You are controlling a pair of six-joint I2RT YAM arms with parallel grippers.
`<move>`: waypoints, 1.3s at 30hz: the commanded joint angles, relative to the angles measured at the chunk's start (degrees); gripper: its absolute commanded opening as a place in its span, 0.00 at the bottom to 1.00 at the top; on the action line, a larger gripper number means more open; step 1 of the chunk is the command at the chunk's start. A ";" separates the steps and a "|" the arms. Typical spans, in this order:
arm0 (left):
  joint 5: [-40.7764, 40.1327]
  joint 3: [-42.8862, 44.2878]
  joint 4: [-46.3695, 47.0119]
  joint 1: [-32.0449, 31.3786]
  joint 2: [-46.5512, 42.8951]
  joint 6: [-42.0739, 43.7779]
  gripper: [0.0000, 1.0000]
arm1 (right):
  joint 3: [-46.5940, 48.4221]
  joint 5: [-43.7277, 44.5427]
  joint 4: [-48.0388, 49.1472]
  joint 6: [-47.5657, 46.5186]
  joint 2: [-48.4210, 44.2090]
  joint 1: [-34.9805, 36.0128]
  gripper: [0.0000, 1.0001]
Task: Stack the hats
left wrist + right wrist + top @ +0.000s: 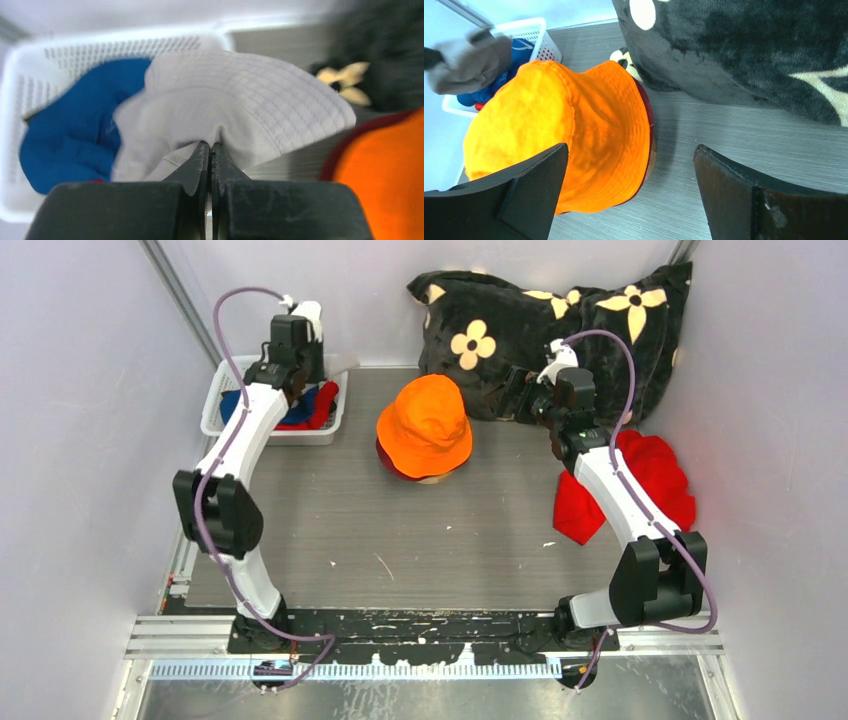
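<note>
- My left tool (210, 150) was pinched tight on a fold of the pale grey hat (240, 100), its two fingers pressed together with only the fabric between them.
- The pale grey hat was bunched at the grip and spread out beyond the fingertips, its stitched brim fanned over the right end of the white basket (100, 47).
- The basket sat at the far left corner of the bench (400, 540), and from above my left arm reached over it and hid much of what lay inside.
- The blue hat (70, 130) lay in the basket, to the left of the grey one and partly behind it in my left wrist view.
- The red hat (325, 405) lay in the same basket, at its right end, just beside the blue one.
- My right tool (629, 150) stood wide, with nothing between its fingers, well above the bench near the pillow.
- The orange hat (425, 425) sat near the middle of the far half of the bench, crown up, on top of the maroon hat (649, 115).
- Only a thin edge of the maroon hat showed under the orange brim.
- That pair of hats lay just in front of the black pillow (560, 330) with cream flowers, which leaned against the back wall.
- The red cloth bundle (655, 475) lay at the right side of the bench, partly under my right arm and well apart from the stacked hats.
- I could not make out the black hat in any view.
</note>
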 commanded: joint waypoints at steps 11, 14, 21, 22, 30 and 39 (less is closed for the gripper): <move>12.97 11.70 5.42 -14.07 -14.23 8.51 0.00 | 4.39 -1.54 2.29 -0.17 -4.15 0.75 1.00; 17.89 9.08 8.17 -16.43 -16.34 9.16 0.00 | 4.57 -1.66 2.43 -0.08 -4.31 0.75 1.00; 23.50 -4.78 18.00 -22.19 -22.28 9.44 0.00 | 5.01 -3.18 3.72 1.27 -4.41 0.76 1.00; 24.12 -6.14 18.59 -23.00 -23.09 9.44 0.00 | 5.43 -3.65 3.76 1.63 -4.32 0.76 1.00; 24.75 -16.38 20.72 -31.30 -30.07 10.50 0.00 | 10.40 -8.80 3.41 7.14 -2.82 0.68 0.99; 20.56 -28.31 22.98 -32.88 -32.44 9.80 0.00 | 8.76 -15.63 3.39 13.68 -3.83 0.71 0.97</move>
